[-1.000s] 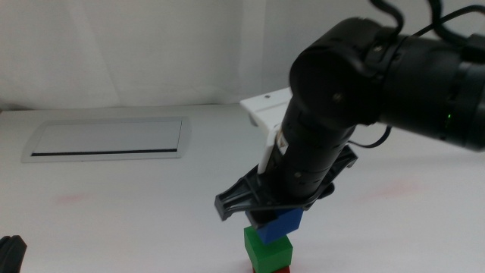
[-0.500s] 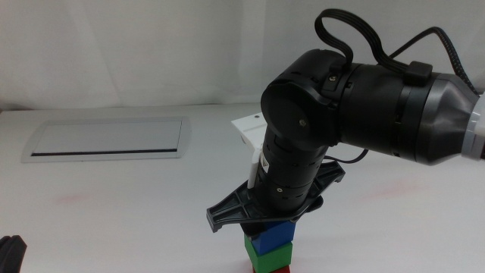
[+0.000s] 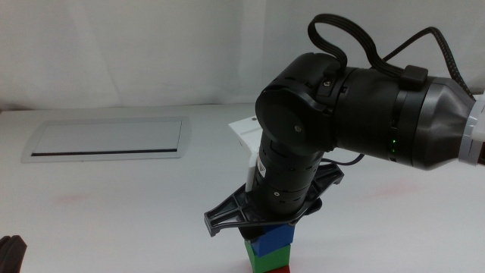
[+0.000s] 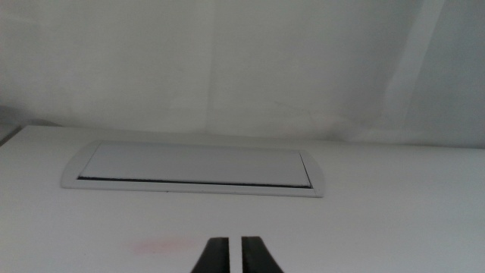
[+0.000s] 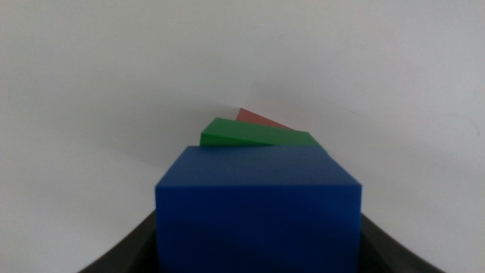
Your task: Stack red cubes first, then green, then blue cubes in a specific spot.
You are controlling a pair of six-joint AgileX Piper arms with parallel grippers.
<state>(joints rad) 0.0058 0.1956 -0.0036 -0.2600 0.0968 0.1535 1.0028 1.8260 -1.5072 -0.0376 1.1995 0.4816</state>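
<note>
Last step in hand: placing the small matte deep blue cube (image 3: 270, 236). In the middle view, bottom centre of frame, it sits on the matte bright green cube (image 3: 267, 260), with a sliver of the matte red cube (image 3: 282, 269) below at the frame edge. Right gripper (image 3: 267, 221) comes in from the right, straight over the stack, jaws clamped on the blue cube's sides. Wrist view shows blue (image 5: 258, 205) slightly offset from green (image 5: 254, 135) and red (image 5: 258, 119); can't tell if it's fully seated. Next move, my read: open the jaws gently, lift straight up, no sideways drag. Left gripper (image 4: 228, 256) waits, bottom left, jaws nearly together, empty, facing the flat grey recessed table hatch (image 4: 193, 168).
</note>
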